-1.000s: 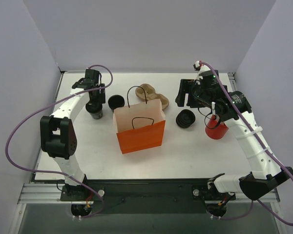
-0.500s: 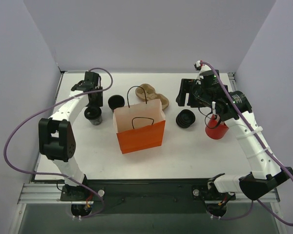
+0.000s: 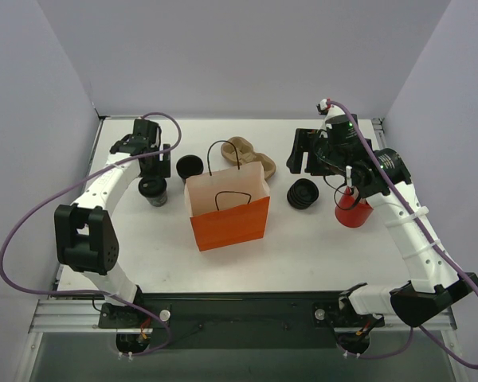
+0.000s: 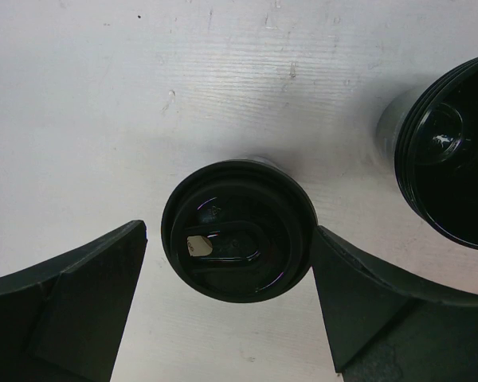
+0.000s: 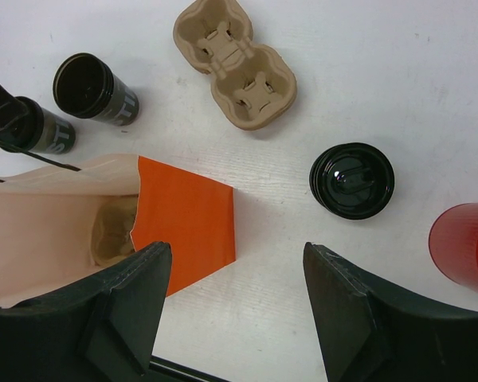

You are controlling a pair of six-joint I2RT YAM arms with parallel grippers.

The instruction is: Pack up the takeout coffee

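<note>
The left gripper (image 4: 228, 237) stands wide, 1 finger on each side of the takeout coffee (image 4: 237, 241), clear of its lid. The cup stands upright left of the orange bag (image 3: 229, 221), and the white lettering on its side is only partly readable. The right gripper (image 5: 237, 263) is partly open and holds nothing. The bag holds 1 tan cup carrier (image 5: 110, 232).

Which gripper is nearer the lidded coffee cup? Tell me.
Left. The left gripper hangs directly over the lidded cup, straddling it; the right gripper sits beyond the orange bag.
</note>
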